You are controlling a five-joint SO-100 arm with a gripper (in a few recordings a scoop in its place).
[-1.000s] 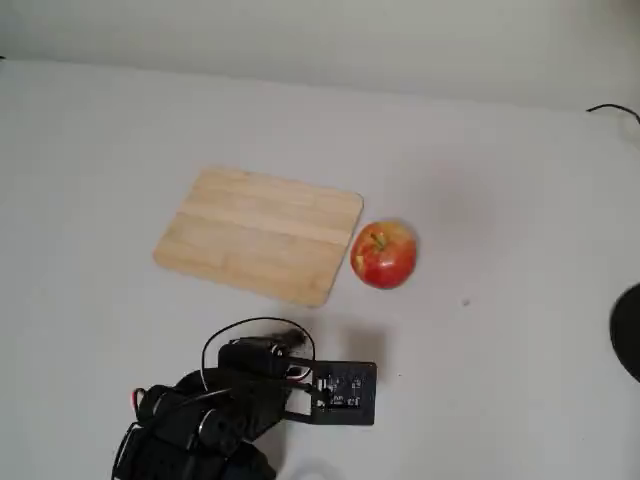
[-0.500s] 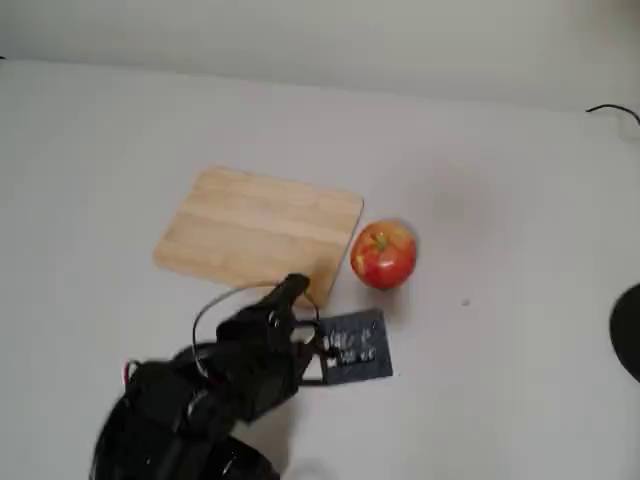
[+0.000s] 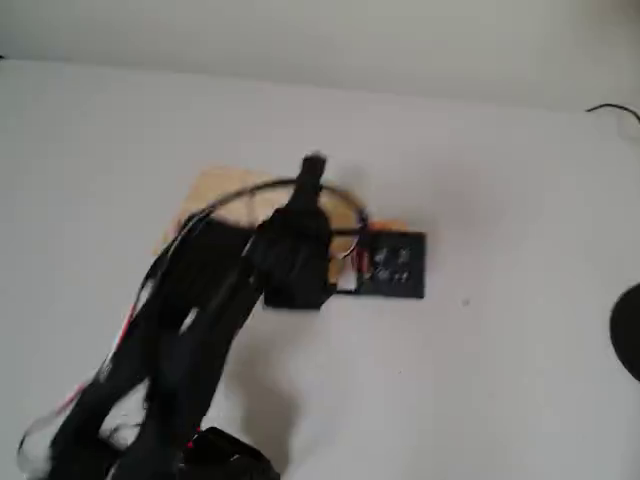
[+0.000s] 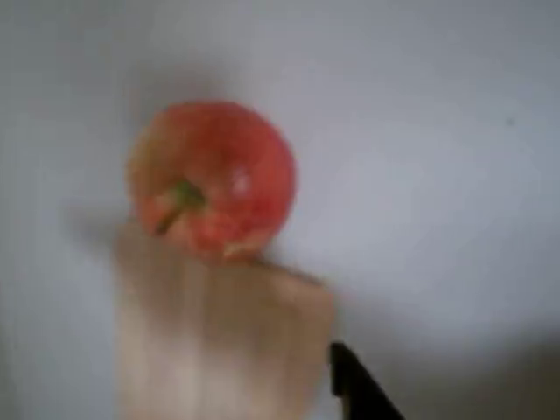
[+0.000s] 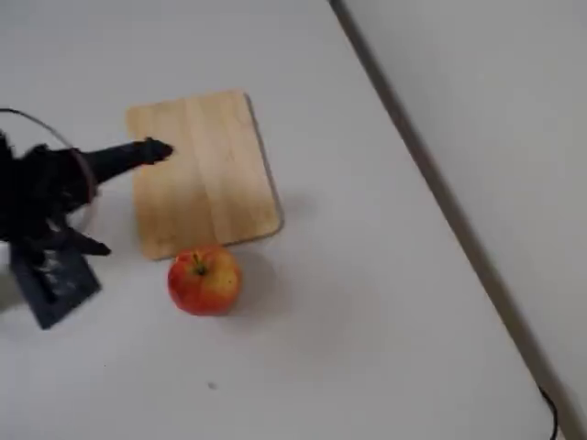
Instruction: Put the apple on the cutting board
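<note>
We find the apple resting on the white table, just beside one short edge of the cutting board and not on it; the wrist view shows it stem-up, close to the board's rounded corner. The gripper hangs above the board, apart from the fruit; we cannot tell how its jaws stand (motion blur). We judge the apple firm, light and smooth-skinned, liable to roll or slip. A hold across its widest girth, clear of the stem, seems soundest, with moderate pressure to avoid bruising.
</note>
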